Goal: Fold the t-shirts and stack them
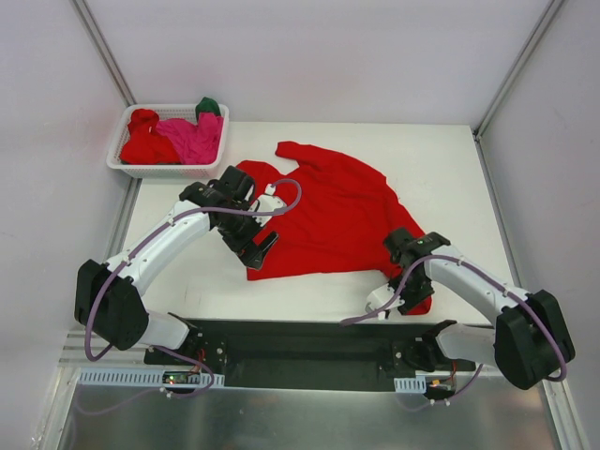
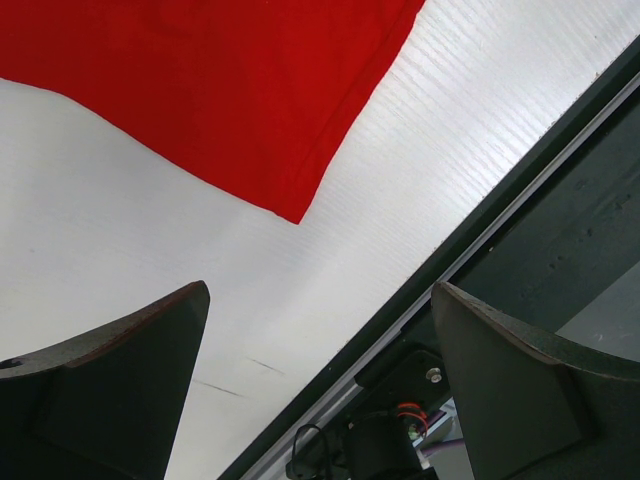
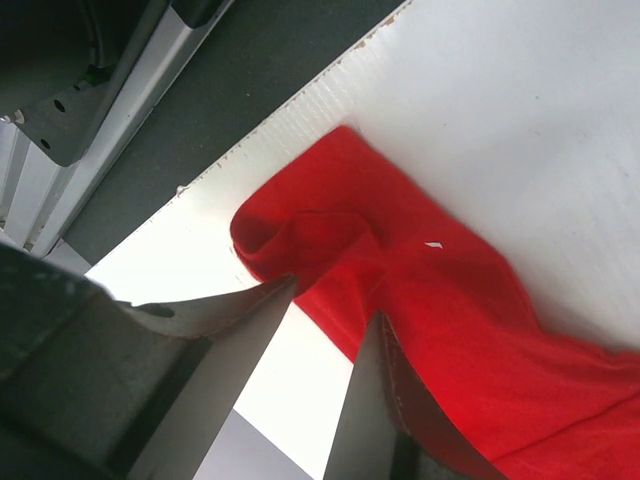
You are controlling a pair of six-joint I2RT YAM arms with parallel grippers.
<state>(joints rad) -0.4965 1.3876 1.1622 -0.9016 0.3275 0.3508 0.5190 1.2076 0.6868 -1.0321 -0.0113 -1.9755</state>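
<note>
While the red t-shirt (image 1: pixel 328 211) sprawls unfolded, corner bunched just beyond the parted tips of the right claw (image 3: pixel 330 300), the left claw (image 2: pixel 320 290) gapes empty; shirts (image 1: pixel 178 139) in the basket (image 1: pixel 169 172) wait, nothing stacked.

The left arm (image 1: pixel 159 239) and the right arm (image 1: pixel 473 281) have white shells on their long links and chunky black joint housings. A purple-grey cable (image 1: pixel 90 328) loops along each arm. The left pincer (image 2: pixel 320 290) has two dark, matte, wedge-shaped fingers (image 2: pixel 110 370). The right pincer (image 3: pixel 330 300) has grey fingers with scuffed, pale edges.
</note>
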